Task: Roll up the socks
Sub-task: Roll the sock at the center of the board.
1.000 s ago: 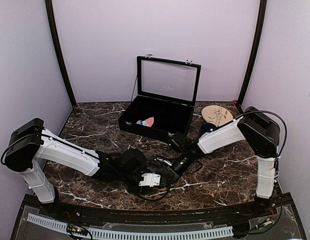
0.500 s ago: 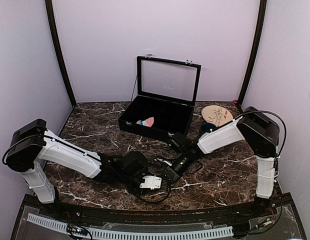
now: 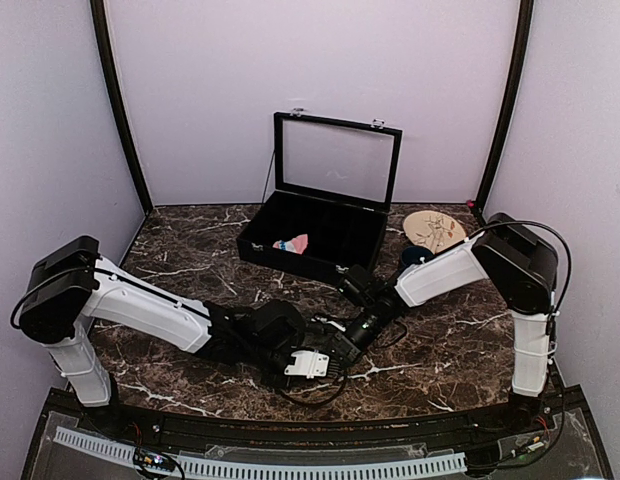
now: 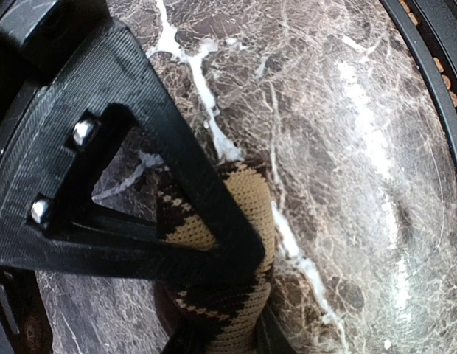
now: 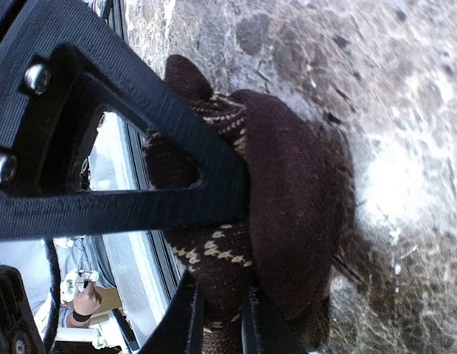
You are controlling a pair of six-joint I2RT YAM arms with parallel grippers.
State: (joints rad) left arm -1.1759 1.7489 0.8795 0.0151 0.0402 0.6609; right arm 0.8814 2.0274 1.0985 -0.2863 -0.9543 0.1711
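Note:
The dark brown argyle sock lies bunched on the marble table between my two grippers; its tan diamonds show in the left wrist view. My left gripper is closing on one end of it. My right gripper is shut on the other end, where the sock is folded over itself. In the top view both grippers meet near the table's front middle, the left and the right, and they hide the sock. The pink sock lies in the black box.
An open black box with a glass lid stands at the back centre. A round tan object and a dark blue item lie at the back right. The table's front rail runs close by the grippers.
My left gripper has moved a little to the right, closer to the right gripper. The right arm has barely moved.

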